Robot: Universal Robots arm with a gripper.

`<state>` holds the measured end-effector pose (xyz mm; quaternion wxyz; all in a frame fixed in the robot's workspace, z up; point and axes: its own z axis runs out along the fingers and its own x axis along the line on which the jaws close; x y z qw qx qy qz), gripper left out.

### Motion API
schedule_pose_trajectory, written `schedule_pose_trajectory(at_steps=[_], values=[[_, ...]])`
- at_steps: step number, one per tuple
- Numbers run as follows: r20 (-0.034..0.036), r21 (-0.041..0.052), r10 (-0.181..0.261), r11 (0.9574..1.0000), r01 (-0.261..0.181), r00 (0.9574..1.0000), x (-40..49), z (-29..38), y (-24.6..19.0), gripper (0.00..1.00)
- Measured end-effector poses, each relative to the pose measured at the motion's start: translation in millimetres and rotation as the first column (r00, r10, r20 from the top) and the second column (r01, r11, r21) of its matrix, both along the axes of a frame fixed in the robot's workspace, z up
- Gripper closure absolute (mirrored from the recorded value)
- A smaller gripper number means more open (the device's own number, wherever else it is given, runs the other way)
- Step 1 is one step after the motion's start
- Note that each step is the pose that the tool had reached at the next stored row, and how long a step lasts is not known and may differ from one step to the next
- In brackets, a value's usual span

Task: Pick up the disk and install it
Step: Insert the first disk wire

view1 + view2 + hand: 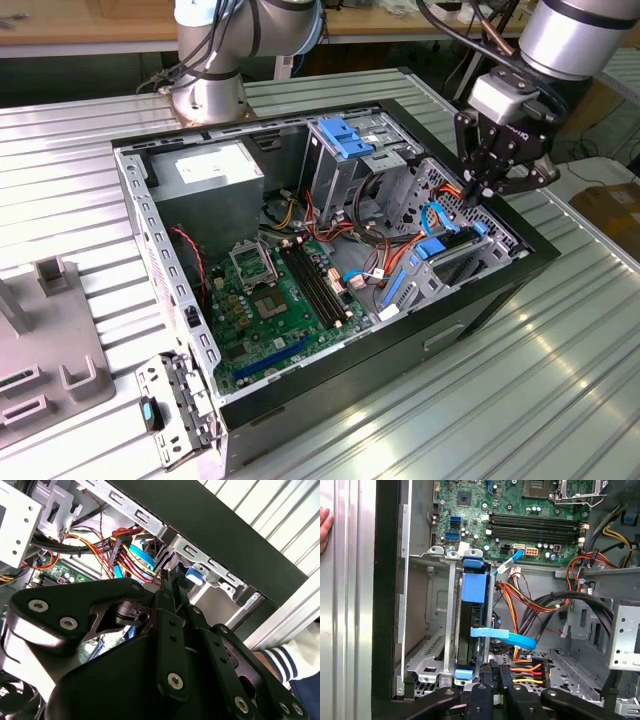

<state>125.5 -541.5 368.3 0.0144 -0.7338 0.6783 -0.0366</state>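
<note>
Right of centre in the exterior view, the gripper (478, 195) hangs fingers nearly together, gripping something, over the disk (472, 625) (upright, seated in its drive cage (427, 650)).

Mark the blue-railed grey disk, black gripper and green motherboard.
blue-railed grey disk (472, 587): first wrist view, blue carrier face, seated in the bay.
black gripper (478, 196): exterior view, fingertips over the drive bay.
green motherboard (262, 315): exterior view, bare board near the socket.

a ribbed, pale metal tabletop (90, 160) spreads across the exterior view under even, bright light. behind it runs a wooden bench (90, 20) (dark shadow beneath). a cardboard box (612, 210) sits at the exterior view's right edge.
</note>
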Motion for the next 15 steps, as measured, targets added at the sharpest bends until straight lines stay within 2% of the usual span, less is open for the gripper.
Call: schedule_pose_trajectory(at_steps=[3, 6, 9, 10, 11, 12, 13, 14, 15], values=[[0.0000, 0.0001, -0.012, 0.9999, 0.012, 0.9999, -2.1, -0.7, -3.7, 0.82], [0.0000, 0.0001, -0.012, 0.9999, 0.012, 0.9999, -9.5, -0.8, -11.1, 0.82], [0.0001, 0.0009, -0.012, 0.9999, 0.012, 0.9999, -9.5, -0.8, -11.1, 0.82], [0.0001, 0.0039, -0.012, 0.9999, 0.012, 0.9999, -9.6, -0.8, -11.2, 0.82], [-0.0001, 0.0100, -0.012, 0.9999, 0.012, 0.9999, -9.7, -0.8, -11.4, 0.82], [-0.0003, 0.0320, -0.012, 0.9994, 0.012, 0.9999, -9.7, -0.8, -12.3, 0.82], [-0.0004, 0.0424, -0.012, 0.9990, 0.012, 0.9999, -9.6, -0.8, -13.7, 0.82], [-0.0005, 0.0452, -0.012, 0.9989, 0.012, 0.9999, -9.5, -0.8, -15.2, 0.82], [-0.0007, 0.0623, -0.012, 0.9980, 0.012, 0.9999, -9.5, -0.8, -17.7, 0.82]])
